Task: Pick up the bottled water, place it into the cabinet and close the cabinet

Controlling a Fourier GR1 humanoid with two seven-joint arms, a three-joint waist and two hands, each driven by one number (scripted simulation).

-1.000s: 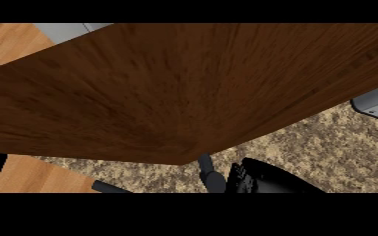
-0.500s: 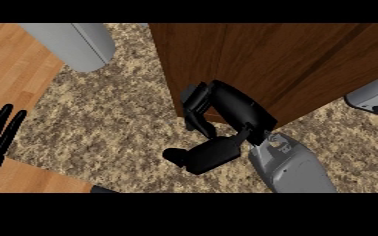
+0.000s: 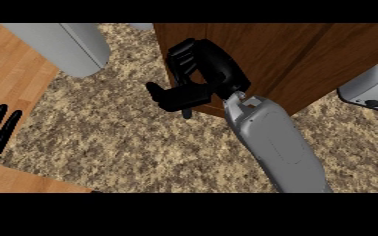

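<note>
We see the right robot hand (image 3: 198,77) at centre, grey forearm (image 3: 275,147) coming in from 5 o'clock. Fingers curled against the lower-left edge of the brown wooden cabinet (image 3: 295,60), thumb out toward 9; it looks clenched on nothing, though the palm side is hidden. Left robot hand (image 3: 7,122) rests released at 9 o'clock, only fingers showing. Speckled surface (image 3: 125,140) lies bare between them. Grey body (image 3: 63,45) at 11 o'clock. Bottled water not visible.
</note>
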